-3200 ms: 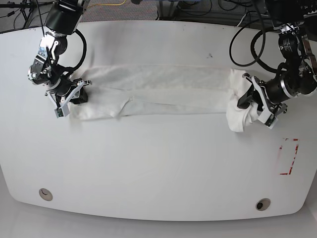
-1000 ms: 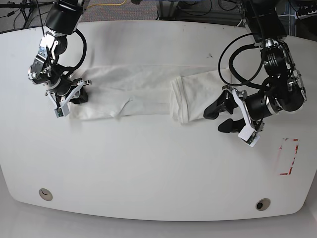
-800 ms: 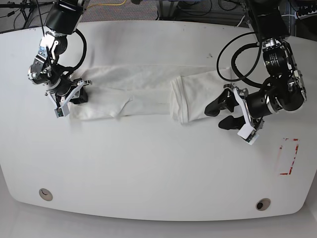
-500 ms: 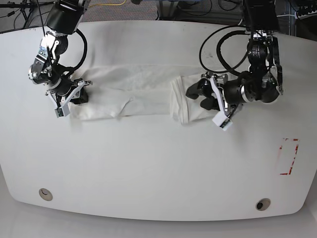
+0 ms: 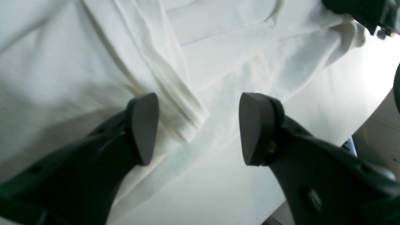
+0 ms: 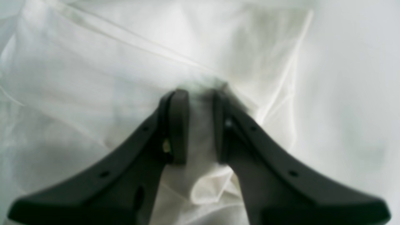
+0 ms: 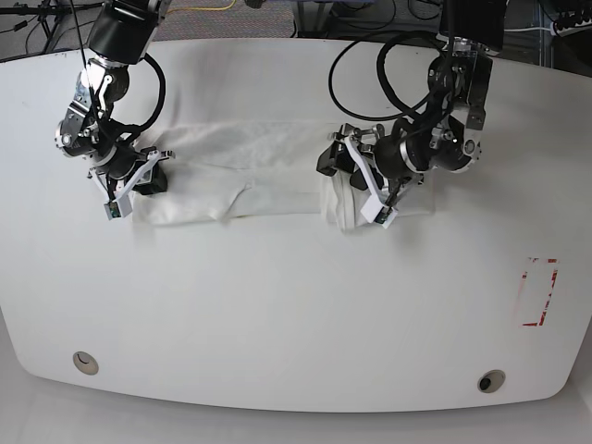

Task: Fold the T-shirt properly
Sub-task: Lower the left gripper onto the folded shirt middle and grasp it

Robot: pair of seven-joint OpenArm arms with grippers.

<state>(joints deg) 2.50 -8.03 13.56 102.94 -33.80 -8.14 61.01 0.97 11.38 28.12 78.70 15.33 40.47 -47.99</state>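
The white T-shirt [image 7: 250, 171] lies in a long band across the table, with its right end folded back over the middle. My left gripper [image 7: 351, 185] hovers over that folded edge. In the left wrist view it [image 5: 200, 128] stands open, one finger on each side of the layered hem [image 5: 187, 118], gripping nothing. My right gripper [image 7: 137, 188] sits at the shirt's far left end. In the right wrist view it [image 6: 200, 125] is shut on a pinch of the T-shirt's cloth [image 6: 93, 62].
The white table [image 7: 296, 305] has a red rectangle marking [image 7: 538, 292] at the right and two round holes [image 7: 85, 361] [image 7: 491, 380] near the front edge. Cables lie along the back edge.
The left arm has carried the shirt's right end over to the left, let it go, and has now swung left over the folded edge with jaws open. The right gripper has not moved.
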